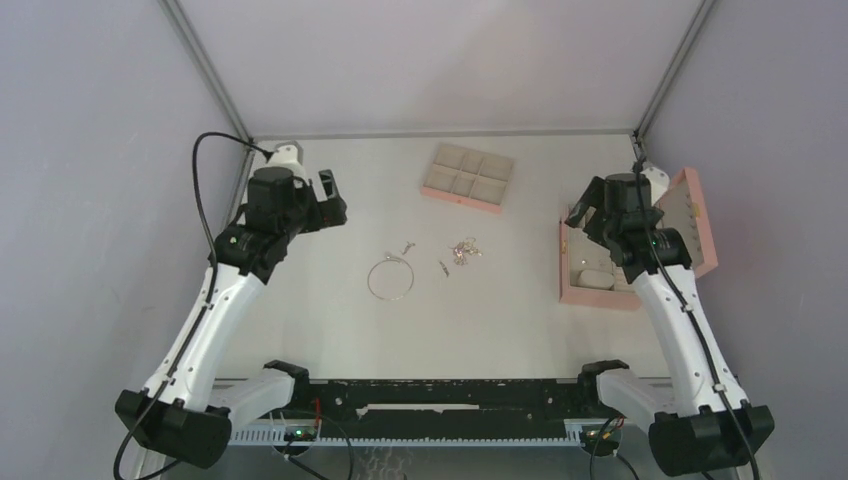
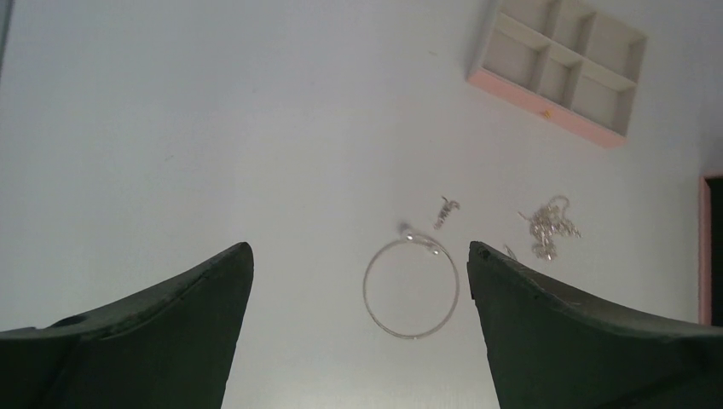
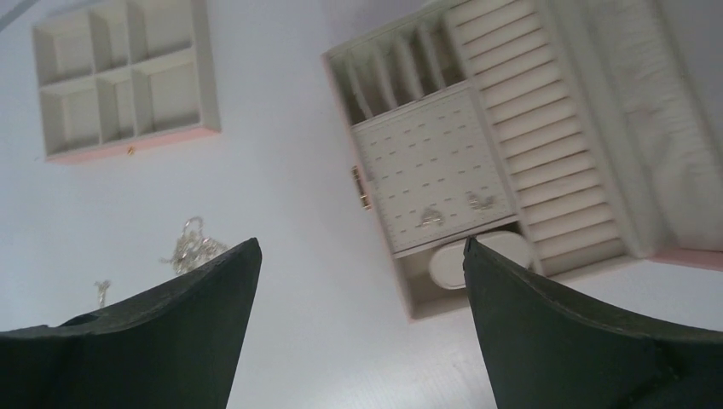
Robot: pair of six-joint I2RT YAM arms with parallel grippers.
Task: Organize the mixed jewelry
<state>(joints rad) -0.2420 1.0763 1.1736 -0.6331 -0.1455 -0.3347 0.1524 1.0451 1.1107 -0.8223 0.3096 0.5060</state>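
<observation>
- The hoop (image 2: 365, 288) lies flat on the worktop (image 1: 520, 330), in the middle between the two arms and a little to the left side.
- A small stud (image 1: 408, 246) sits just beyond the hoop. Another tiny piece (image 1: 443, 267) lies to its right, and the chain cluster (image 1: 464, 249) is a bit further right.
- From the left tool (image 2: 359, 249) the hoop lies toward the middle of the worktop. In the left wrist view it shows in the gap between the two fingers, closer to the right-hand one.
- Being a ring, the hoop has no long axis. Its bead ends face the far side.
- The left arm looks nearer to the hoop. The chain cluster is roughly midway between both arms.
- The left tool is spread wide, holding and touching nothing.
- The right tool (image 3: 360, 244) is also spread wide and empty, and hangs over the open pink box (image 1: 598, 299).
- The compartment tray (image 1: 455, 196) stands apart, beyond the jewelry, with nothing visible in it.
- My guess is the left arm goes for the hoop first, and so thin a wire lying flat may slip from the fingers.
</observation>
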